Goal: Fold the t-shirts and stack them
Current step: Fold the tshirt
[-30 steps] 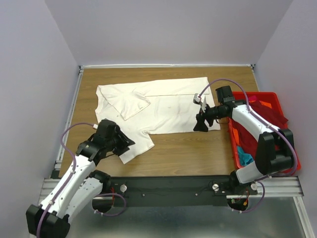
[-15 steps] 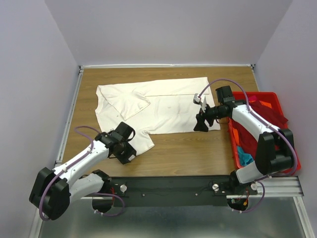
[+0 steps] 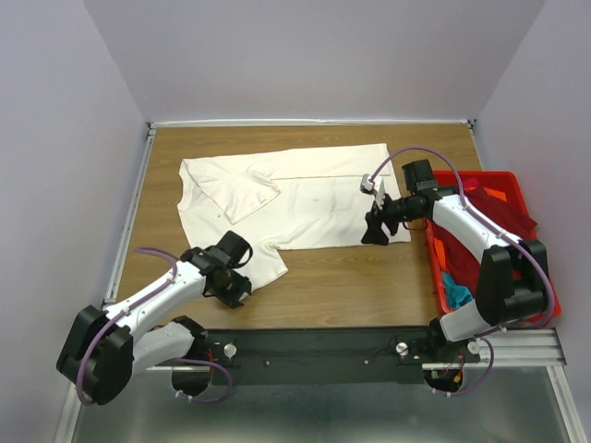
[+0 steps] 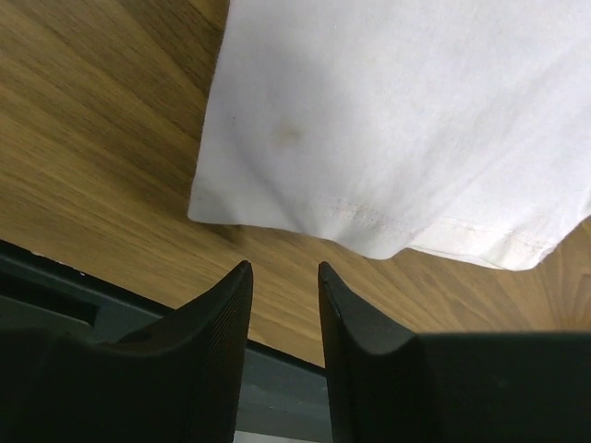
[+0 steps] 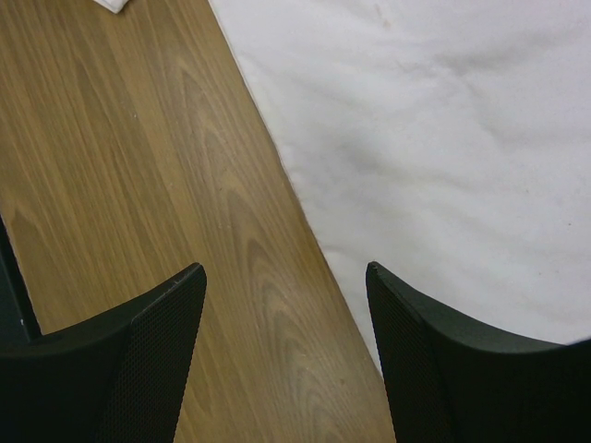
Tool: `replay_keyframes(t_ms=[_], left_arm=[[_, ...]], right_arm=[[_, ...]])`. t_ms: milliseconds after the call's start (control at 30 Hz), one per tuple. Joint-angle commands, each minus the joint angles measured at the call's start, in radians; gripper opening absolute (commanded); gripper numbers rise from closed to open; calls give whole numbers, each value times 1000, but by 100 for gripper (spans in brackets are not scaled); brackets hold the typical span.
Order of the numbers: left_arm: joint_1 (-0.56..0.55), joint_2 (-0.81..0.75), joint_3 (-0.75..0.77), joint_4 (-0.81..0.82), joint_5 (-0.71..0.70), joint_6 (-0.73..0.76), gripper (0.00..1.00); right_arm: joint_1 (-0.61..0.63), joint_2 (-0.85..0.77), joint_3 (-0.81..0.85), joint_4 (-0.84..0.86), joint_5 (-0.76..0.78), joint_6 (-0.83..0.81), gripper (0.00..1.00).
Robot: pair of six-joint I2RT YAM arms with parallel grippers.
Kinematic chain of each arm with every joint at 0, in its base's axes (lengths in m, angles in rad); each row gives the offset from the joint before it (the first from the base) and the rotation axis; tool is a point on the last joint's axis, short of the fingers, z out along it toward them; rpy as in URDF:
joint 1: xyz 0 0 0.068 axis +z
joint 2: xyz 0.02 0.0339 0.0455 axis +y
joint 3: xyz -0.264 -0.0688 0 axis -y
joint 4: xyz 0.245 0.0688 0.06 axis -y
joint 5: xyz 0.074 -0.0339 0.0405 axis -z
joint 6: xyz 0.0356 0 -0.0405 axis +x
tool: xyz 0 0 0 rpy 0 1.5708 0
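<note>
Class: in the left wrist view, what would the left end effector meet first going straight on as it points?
Likely the bare table, just short of the cream-white t-shirt; depth is unclear, so the left end effector might reach cloth first.

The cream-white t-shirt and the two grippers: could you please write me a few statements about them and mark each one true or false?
1. The cream-white t-shirt lies spread on the table, outside the red crate. True.
2. The left gripper is shut on the shirt's near corner. False: its fingers are apart with bare wood between them, and the corner lies just ahead of them.
3. The right gripper is open and straddles the shirt's edge. True.
4. The red crate is empty. False: it holds dark red cloth and teal cloth.
</note>
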Motion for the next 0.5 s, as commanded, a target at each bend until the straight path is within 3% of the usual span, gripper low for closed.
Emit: replay_keyframes(t_ms=[0,333,467], left_arm=[[-5,-35,-4,-28,-55,-115,42],[-5,-1,152,-45,-191,-14,45],[-2,-38,247,-59,-381,95,46]], right_arm=[[-5,-1,14,-9,6,0,77],[-8,-5,12,-9,10,2,77],[-8,2,12,-9,11,2,77]])
